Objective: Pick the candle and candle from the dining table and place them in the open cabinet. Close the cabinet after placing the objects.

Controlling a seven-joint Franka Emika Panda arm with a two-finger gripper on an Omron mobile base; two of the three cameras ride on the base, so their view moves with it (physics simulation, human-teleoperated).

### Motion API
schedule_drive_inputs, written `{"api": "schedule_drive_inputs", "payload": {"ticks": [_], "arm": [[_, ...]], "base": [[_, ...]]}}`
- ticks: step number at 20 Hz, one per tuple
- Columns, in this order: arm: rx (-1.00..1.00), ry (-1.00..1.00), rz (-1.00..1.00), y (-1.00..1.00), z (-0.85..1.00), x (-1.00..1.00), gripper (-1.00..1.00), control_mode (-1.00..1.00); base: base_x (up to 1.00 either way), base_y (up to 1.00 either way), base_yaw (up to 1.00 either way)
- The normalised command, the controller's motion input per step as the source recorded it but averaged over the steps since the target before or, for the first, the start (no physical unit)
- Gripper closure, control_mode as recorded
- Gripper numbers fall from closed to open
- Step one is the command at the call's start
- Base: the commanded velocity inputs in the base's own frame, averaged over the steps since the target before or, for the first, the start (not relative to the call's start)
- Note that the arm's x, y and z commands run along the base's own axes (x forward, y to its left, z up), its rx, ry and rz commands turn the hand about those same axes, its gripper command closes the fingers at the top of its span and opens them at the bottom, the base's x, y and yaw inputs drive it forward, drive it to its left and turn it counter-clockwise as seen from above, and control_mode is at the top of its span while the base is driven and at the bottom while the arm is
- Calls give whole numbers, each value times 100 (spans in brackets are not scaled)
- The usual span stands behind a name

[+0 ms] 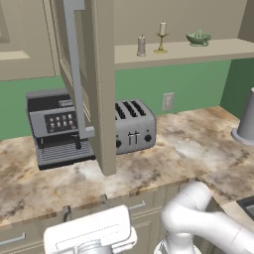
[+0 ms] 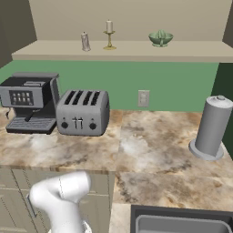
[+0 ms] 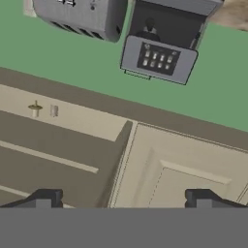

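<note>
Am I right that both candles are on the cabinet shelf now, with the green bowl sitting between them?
Not quite. Both candles are on the shelf, the stubby candle left of the taper candle, but the green bowl is not between them. It stands off to the right of the pair, as the right base view shows.

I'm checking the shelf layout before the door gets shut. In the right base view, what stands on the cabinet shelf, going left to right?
Stubby candle → taper candle on its brass candlestick → green bowl, all standing apart along the cabinet shelf.
</note>
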Motion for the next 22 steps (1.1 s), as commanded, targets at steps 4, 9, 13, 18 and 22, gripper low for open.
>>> {"api": "schedule_drive_inputs", "payload": {"ticks": [4,9,13,18,22], "arm": [[-5,0,-3,81,-5,8,-100,-100],[-2,0,-8,55,0,22,-100,-100],[-1,0,-8,51,0,28,-100,-100],[0,-1,-10,34,0,28,-100,-100],[0,-1,-16,2,6,25,-100,-100]], "base": [[0,0,0],[0,0,0],[0,0,0],[0,0,0],[0,0,0]]}}
